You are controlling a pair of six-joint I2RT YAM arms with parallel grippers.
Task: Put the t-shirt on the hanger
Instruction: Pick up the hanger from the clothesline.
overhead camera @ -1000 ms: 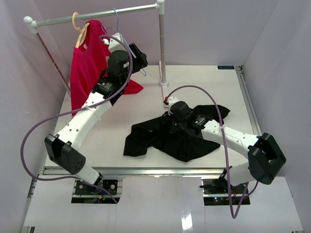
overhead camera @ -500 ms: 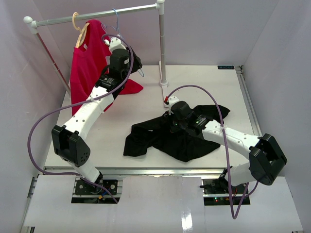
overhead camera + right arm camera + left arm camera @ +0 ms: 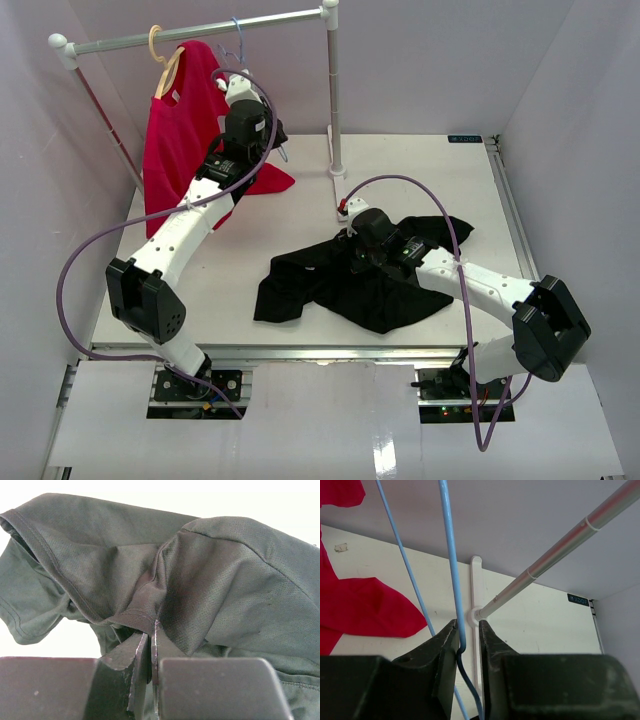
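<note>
Black t-shirt [image 3: 225, 580] pinched in right hand [image 3: 151, 635], hanger [image 3: 449, 555] in left hand [image 3: 468, 627].

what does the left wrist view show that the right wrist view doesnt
Only left wrist: the hanger wire running between the left jaws, a red shirt and the rack pole. Only right wrist: the t-shirt, a fold of it pinched in the right jaws. Both: dark jaws at the bottom edge and the white table.
</note>
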